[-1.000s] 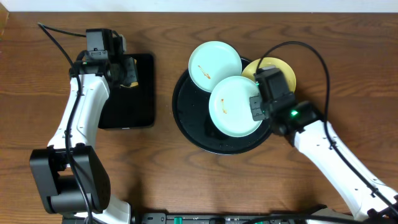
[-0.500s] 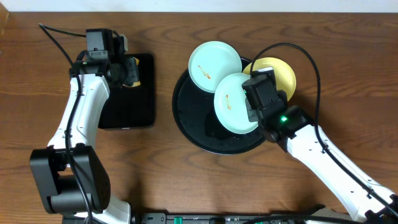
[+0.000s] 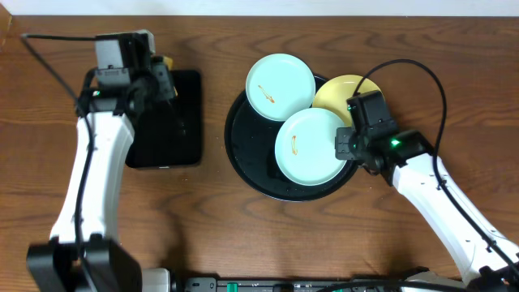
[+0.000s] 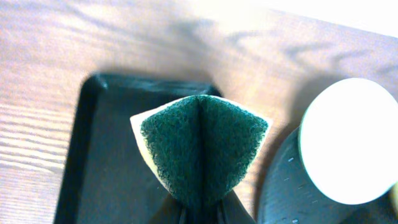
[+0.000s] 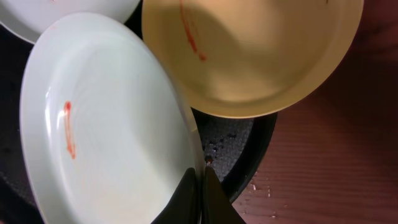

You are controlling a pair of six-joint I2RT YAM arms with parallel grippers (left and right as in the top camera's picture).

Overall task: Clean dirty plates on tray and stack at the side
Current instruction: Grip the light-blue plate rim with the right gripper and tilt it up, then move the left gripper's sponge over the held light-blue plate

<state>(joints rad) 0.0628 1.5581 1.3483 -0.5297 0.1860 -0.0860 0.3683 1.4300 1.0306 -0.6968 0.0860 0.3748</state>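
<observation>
at the right rim of the tray [image 3: 243, 158], right gripper [image 5: 200, 177] pinches one mint plate [image 3: 308, 146]; tray holds three plates [image 3: 280, 85]; left gripper [image 4: 199, 213] clamps a sponge [image 4: 199, 149].

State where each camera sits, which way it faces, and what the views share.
Overhead: above the table, facing straight down; both arms, left gripper and right gripper show.
Left wrist: on the left arm, facing down at the folded sponge its fingers hold, and rectangular tray.
Right wrist: on the right arm, facing down at the front mint plate its fingers pinch, yellow plate, round tray.
Shared: overhead and right wrist both show that mint plate and the yellow plate.
</observation>
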